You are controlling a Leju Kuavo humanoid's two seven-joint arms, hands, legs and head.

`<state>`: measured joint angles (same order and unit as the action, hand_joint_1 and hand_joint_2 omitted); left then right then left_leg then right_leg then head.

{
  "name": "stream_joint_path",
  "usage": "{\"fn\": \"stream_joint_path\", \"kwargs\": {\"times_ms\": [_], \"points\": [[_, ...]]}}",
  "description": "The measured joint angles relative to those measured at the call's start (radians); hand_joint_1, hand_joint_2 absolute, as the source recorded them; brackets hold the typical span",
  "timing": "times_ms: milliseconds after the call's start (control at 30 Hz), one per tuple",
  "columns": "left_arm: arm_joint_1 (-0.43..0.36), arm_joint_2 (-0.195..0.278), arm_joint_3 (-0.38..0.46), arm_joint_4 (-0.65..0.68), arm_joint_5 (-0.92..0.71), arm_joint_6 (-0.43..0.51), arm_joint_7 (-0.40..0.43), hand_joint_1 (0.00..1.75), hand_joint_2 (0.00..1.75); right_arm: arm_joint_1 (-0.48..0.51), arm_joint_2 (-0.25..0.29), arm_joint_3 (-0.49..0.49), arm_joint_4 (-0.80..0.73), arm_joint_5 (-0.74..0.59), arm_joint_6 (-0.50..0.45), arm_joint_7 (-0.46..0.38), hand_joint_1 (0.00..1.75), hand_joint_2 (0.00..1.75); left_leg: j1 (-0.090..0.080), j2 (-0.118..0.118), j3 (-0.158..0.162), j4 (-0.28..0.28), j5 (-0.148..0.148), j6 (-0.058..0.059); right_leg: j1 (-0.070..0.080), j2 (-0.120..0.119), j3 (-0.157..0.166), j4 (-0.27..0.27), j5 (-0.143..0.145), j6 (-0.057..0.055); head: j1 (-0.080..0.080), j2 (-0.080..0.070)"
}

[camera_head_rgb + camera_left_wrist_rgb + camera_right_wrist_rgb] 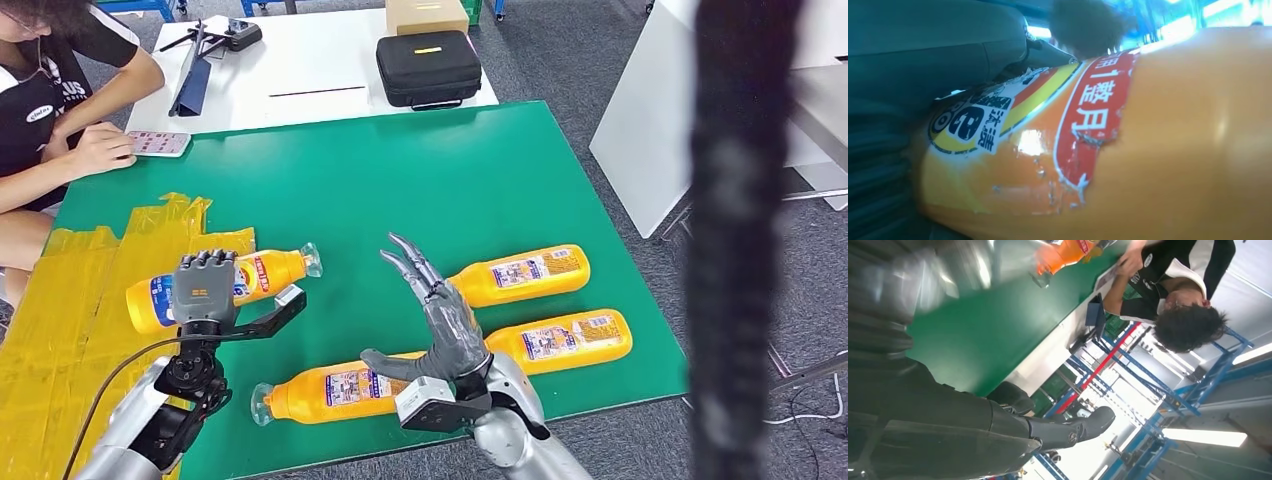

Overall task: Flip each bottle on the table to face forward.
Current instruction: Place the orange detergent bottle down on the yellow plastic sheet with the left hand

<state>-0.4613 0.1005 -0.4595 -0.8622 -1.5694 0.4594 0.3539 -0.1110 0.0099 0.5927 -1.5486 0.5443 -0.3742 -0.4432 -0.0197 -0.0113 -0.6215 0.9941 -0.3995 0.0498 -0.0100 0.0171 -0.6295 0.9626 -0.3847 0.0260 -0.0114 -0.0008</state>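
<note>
Three orange bottles lie on their sides on the green table [400, 180]. My left hand [205, 290] grips a fourth bottle above the table, fingers curled over its body and thumb under its shoulder. That bottle's blue, yellow and red label [1088, 115] faces up, close to the wrist camera. My right hand [440, 320] hovers open with fingers spread, holding nothing; its thumb [1073, 427] sticks out to the left. It partly covers the near bottle [335, 388]. Two more bottles [525, 272] [570, 338] lie to its right, white small-print labels up.
A person [60, 90] sits at the table's far left corner with a hand on a small device [158, 143]. Yellow tape [80, 290] covers the left side. Behind stands a white table with a black case [428, 68]. A dark blurred strip [740, 250] hangs at the right.
</note>
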Motion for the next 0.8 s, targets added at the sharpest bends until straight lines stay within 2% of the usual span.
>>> {"fn": "stream_joint_path", "kwargs": {"times_ms": [100, 233, 433, 667, 800], "points": [[-0.001, -0.003, 0.026, 0.032, 0.0, -0.058, 0.003, 1.75, 1.75, 0.001, -0.001, -0.001, 0.001, 0.021, 0.018, 0.01, 0.0, 1.75, 0.0, 0.0, 0.0, 0.0, 0.0, 0.0, 0.0, 0.0, 0.0, 0.0, 0.0, 0.0, 0.0, 0.0], [-0.001, -0.007, 0.057, 0.065, 0.0, -0.076, 0.046, 0.01, 1.75, 0.001, 0.0, -0.004, 0.002, 0.046, 0.037, 0.026, 0.0, 1.75, 0.0, 0.0, 0.0, 0.0, 0.0, 0.0, 0.0, 0.0, 0.0, 0.0, 0.0, 0.0, 0.0, 0.0], [0.001, -0.01, 0.118, 0.066, 0.0, -0.019, 0.17, 0.0, 1.75, 0.002, 0.0, -0.009, 0.003, 0.087, 0.075, 0.065, 0.0, 1.75, 0.0, 0.0, 0.0, 0.0, 0.0, 0.0, 0.0, 0.0, 0.0, 0.0, 0.0, 0.0, 0.0, 0.0], [0.009, -0.012, 0.177, 0.043, -0.001, -0.005, 0.206, 0.0, 1.75, 0.003, 0.002, -0.015, 0.005, 0.103, 0.088, 0.078, 0.0, 1.75, 0.0, 0.0, 0.0, 0.0, 0.0, 0.0, 0.0, 0.0, 0.0, 0.0, 0.0, 0.0, 0.0, 0.0], [0.025, -0.011, 0.196, 0.019, -0.001, 0.03, 0.286, 0.0, 1.75, 0.003, 0.002, -0.015, 0.011, 0.141, 0.114, 0.105, 0.0, 1.75, 0.0, 0.0, 0.0, 0.0, 0.0, 0.0, 0.0, 0.0, 0.0, 0.0, 0.0, 0.0, 0.0, 0.0]]}}
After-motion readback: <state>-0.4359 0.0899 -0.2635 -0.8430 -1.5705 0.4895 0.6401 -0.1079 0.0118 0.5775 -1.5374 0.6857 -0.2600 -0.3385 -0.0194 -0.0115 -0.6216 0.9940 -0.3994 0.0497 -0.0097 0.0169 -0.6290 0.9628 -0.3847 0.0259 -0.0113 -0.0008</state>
